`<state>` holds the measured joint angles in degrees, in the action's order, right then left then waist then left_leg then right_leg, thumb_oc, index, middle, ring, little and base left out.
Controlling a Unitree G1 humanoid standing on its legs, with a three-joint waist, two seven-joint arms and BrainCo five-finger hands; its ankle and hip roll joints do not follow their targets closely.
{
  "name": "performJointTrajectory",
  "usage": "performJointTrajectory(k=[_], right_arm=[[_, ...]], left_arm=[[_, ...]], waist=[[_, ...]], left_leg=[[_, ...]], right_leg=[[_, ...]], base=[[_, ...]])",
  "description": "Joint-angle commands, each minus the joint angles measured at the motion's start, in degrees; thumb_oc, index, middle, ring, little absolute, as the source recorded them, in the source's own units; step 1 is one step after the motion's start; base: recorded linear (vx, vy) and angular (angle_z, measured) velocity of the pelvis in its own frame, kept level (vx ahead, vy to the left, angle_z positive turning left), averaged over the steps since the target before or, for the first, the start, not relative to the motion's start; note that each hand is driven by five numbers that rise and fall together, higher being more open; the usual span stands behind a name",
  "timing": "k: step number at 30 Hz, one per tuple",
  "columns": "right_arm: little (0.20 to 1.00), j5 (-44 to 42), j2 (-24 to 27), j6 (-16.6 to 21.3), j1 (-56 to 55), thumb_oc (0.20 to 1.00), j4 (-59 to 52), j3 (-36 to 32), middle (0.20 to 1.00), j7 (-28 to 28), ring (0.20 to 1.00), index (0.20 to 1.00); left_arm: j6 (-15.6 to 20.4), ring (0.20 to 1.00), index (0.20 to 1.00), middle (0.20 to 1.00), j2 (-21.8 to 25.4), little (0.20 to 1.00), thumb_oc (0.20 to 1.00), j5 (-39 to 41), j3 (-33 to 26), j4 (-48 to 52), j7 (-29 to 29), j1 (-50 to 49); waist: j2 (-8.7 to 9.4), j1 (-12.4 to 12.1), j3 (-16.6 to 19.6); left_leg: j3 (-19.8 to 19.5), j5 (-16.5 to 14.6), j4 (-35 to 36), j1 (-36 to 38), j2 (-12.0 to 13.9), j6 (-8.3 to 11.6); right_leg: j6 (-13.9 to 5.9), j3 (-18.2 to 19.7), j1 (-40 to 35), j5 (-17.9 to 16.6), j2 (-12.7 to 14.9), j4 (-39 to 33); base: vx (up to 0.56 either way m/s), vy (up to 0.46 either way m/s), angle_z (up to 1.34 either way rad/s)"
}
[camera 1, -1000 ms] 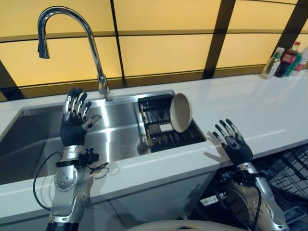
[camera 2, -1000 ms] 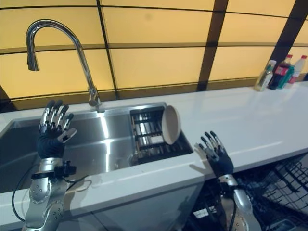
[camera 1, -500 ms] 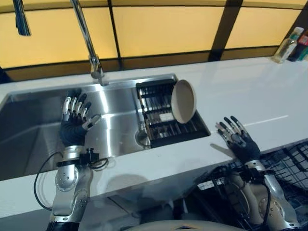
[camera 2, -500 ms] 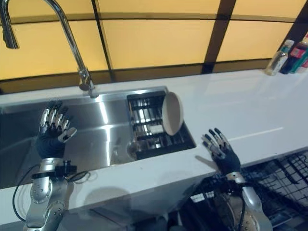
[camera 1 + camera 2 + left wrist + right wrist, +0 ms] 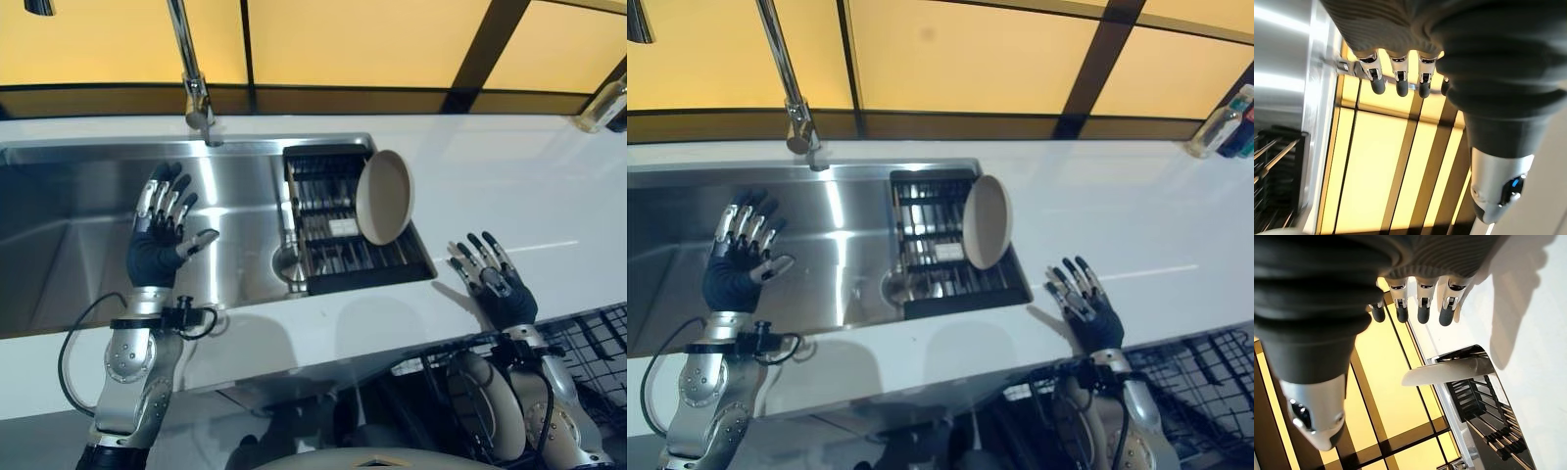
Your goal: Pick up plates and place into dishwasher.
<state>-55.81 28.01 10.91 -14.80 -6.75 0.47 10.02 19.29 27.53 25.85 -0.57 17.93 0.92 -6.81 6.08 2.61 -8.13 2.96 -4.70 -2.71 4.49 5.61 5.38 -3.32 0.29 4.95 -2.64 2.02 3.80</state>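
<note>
Left eye view: round cream plate (image 5: 384, 197) upright in black slatted rack (image 5: 343, 257).

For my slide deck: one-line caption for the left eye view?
Both hands, left and right, open and empty; round beige plate upright in black sink rack.

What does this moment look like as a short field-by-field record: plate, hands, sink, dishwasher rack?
plate: one cream plate standing on edge in the black drying rack at the sink's right end
left hand: left hand raised over the sink basin, fingers spread, holding nothing
right hand: right hand over the white counter, fingers spread, empty
dishwasher rack: black wire rack below the counter edge, lower right
task state: plate not yet picked up
</note>
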Motion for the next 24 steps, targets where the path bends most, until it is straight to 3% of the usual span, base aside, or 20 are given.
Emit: performJointTrajectory(k=[1, 5, 8, 13, 15, 18, 21, 24], right_arm=[[1.000, -0.50, 1.92, 0.34, 0.12, 1.000, -5.75, -2.54, 1.000, 1.30, 1.000, 1.000], [1.000, 0.51, 4.26, -3.43, -0.87, 1.000, -5.36, -4.88, 1.000, 2.44, 1.000, 1.000], [1.000, 0.94, 6.16, -6.91, -1.28, 1.000, -4.99, -7.69, 1.000, 4.03, 1.000, 1.000], [1.000, 1.30, 8.73, -10.46, -2.74, 1.000, -3.57, -12.24, 1.000, 7.80, 1.000, 1.000], [1.000, 0.33, 11.54, -11.17, -4.41, 1.000, -2.40, -14.35, 1.000, 9.99, 1.000, 1.000], [1.000, -0.92, 13.98, -11.09, -6.97, 1.000, -0.92, -16.68, 1.000, 13.13, 1.000, 1.000], [1.000, -1.80, 14.95, -10.63, -8.59, 1.000, 0.56, -17.96, 1.000, 15.12, 1.000, 1.000], [1.000, -2.49, 15.44, -10.18, -10.38, 1.000, 1.44, -18.61, 1.000, 16.13, 1.000, 1.000]], left_arm=[[-0.39, 1.000, 1.000, 1.000, 6.63, 1.000, 1.000, -12.27, 2.96, -1.46, -0.60, 8.03], [-5.18, 1.000, 1.000, 1.000, 16.42, 1.000, 1.000, -18.58, 7.14, -8.14, 2.95, 18.97], [-5.76, 1.000, 1.000, 1.000, 24.69, 1.000, 1.000, -24.57, 11.77, -17.11, 4.87, 28.57], [-5.63, 1.000, 1.000, 1.000, 33.43, 1.000, 1.000, -36.07, 20.90, -25.48, 4.90, 41.18], [-6.27, 1.000, 1.000, 1.000, 38.04, 1.000, 1.000, -45.13, 27.14, -28.08, 5.44, 46.08], [-6.47, 1.000, 1.000, 1.000, 41.49, 1.000, 1.000, -48.18, 33.14, -30.73, 6.94, 49.36], [-7.12, 1.000, 1.000, 1.000, 42.51, 1.000, 1.000, -51.32, 35.98, -30.08, 7.39, 50.35], [-5.52, 1.000, 1.000, 1.000, 42.82, 1.000, 1.000, -54.71, 39.03, -30.08, 8.45, 50.41]], waist=[[-0.57, 4.27, 1.19], [-3.12, 7.17, 2.31], [-4.59, 9.72, 3.30], [-6.13, 12.85, 4.19], [-6.86, 14.33, 4.49], [-7.11, 15.47, 4.41], [-6.89, 15.79, 4.16], [-6.12, 15.82, 3.94]], left_leg=[[-0.47, 3.41, -0.79, -3.63, -0.01, -2.55], [1.14, 4.00, 0.04, -0.92, -0.07, -2.45], [2.35, 4.25, 0.87, 1.01, -0.15, -2.33], [4.13, 4.06, 0.91, 2.54, -0.29, -2.11], [4.56, 3.97, 0.40, 3.03, -0.45, -2.05], [5.02, 3.84, -0.69, 3.54, -0.42, -1.90], [5.09, 3.86, -1.45, 3.80, -0.25, -1.76], [5.06, 3.89, -2.40, 3.62, -0.01, -1.71]], right_leg=[[-4.26, 4.05, -2.88, 3.09, -0.30, 1.51], [-5.16, 4.55, -4.18, 3.25, 0.48, 2.05], [-5.71, 5.18, -5.13, 3.02, 0.81, 1.95], [-6.17, 5.49, -5.60, 3.15, 1.35, 2.75], [-6.27, 5.56, -5.67, 3.20, 1.58, 3.54], [-6.50, 5.56, -5.85, 3.24, 1.99, 4.63], [-6.69, 5.24, -6.06, 3.22, 2.27, 5.39], [-6.97, 4.81, -6.14, 2.97, 2.47, 5.91]], base=[[0.16, 0.102, -0.11], [0.18, 0.127, -0.18], [0.17, 0.079, -0.24], [0.15, 0.043, -0.16], [0.18, 0.038, -0.15], [0.17, 0.017, -0.08], [0.14, -0.039, -0.05], [0.13, -0.098, -0.02]])
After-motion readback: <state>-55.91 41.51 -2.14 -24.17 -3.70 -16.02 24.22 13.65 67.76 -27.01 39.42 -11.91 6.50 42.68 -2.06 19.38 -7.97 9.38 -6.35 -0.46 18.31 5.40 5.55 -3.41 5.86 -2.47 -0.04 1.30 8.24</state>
